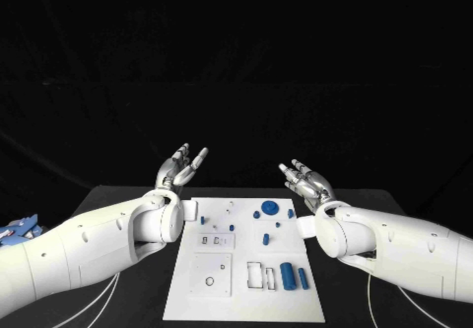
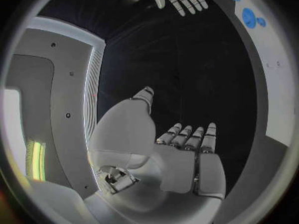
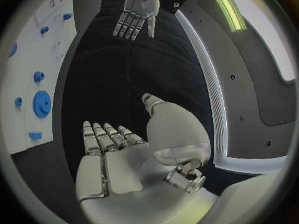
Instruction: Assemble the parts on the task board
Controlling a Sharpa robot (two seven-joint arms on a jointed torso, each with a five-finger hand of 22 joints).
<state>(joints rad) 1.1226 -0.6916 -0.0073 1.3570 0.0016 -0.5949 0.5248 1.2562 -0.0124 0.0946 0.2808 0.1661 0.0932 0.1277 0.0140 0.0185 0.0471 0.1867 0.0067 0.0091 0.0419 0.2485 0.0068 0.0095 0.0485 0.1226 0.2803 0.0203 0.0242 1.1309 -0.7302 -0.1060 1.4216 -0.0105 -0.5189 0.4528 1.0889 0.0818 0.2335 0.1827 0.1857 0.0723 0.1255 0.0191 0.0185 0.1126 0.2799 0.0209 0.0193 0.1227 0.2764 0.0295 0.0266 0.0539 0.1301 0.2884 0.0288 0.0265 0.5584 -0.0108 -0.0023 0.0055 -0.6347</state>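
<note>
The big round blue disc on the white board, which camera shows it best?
The right wrist view shows the big round blue plastic disc best: large, with its middle hub visible. The head view shows it small, at the far end of the white task board. The left wrist view shows it squashed at the rim.

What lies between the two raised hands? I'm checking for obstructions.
Nothing: in the head view, only dark background separates the left hand from the right hand.

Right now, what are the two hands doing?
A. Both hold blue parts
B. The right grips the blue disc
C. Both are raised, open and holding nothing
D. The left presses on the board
C: the left hand and right hand are raised beyond the task board, fingers apart, holding nothing.
</note>
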